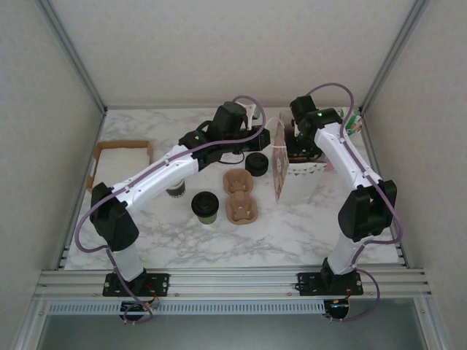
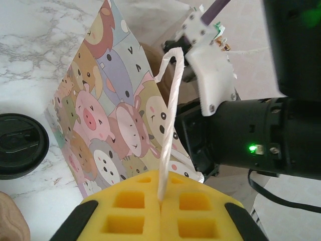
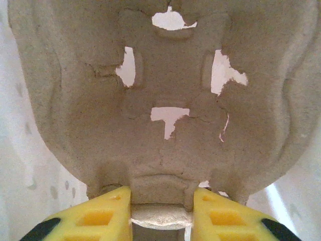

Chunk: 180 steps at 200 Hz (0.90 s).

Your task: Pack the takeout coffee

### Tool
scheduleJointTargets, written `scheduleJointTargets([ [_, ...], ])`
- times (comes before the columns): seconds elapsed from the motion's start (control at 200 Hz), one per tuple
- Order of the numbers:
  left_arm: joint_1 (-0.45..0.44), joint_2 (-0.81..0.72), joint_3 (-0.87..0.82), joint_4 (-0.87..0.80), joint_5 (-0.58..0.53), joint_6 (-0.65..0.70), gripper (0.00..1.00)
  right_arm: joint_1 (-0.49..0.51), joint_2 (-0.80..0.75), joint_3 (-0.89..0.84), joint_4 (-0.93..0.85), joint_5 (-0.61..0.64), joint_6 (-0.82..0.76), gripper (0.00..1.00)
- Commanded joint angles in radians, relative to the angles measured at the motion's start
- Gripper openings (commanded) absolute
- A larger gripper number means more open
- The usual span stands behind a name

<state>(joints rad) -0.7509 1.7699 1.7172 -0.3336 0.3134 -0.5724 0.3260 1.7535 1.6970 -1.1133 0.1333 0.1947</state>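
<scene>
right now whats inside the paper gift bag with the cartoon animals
The right gripper reaches in, shut on a brown moulded-pulp cup carrier. That carrier is held above the floor of the bag, so anything under it is hidden.

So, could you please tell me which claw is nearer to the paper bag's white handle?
Left. The left claw is shut right on the white handle, pinching it. The right claw is apart from it, gripping a cardboard carrier.

Animal-print bag (image 2: 110, 125) upright, marble table (image 1: 292, 226); pulp carrier (image 1: 239, 195) left of it; second carrier (image 3: 165, 90) holed
</scene>
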Motion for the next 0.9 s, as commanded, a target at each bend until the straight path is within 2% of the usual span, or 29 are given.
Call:
scheduleJointTargets([
  [0.0, 0.009, -0.041, -0.014, 0.016, -0.015, -0.011, 0.04, 0.007, 0.019, -0.035, 0.031, -0.009, 0.017, 0.28],
  [0.726, 0.008, -0.077, -0.038, 0.029, -0.027, -0.02, 0.05, 0.019, 0.089, -0.188, 0.161, -0.077, 0.036, 0.29],
  [0.841, 0.01, -0.096, -0.064, 0.055, -0.043, -0.025, 0.13, 0.047, 0.093, -0.204, 0.189, -0.107, 0.041, 0.29],
  [0.896, 0.012, -0.105, -0.082, 0.078, -0.042, -0.035, 0.23, 0.06, 0.106, -0.217, 0.2, -0.109, 0.048, 0.29],
])
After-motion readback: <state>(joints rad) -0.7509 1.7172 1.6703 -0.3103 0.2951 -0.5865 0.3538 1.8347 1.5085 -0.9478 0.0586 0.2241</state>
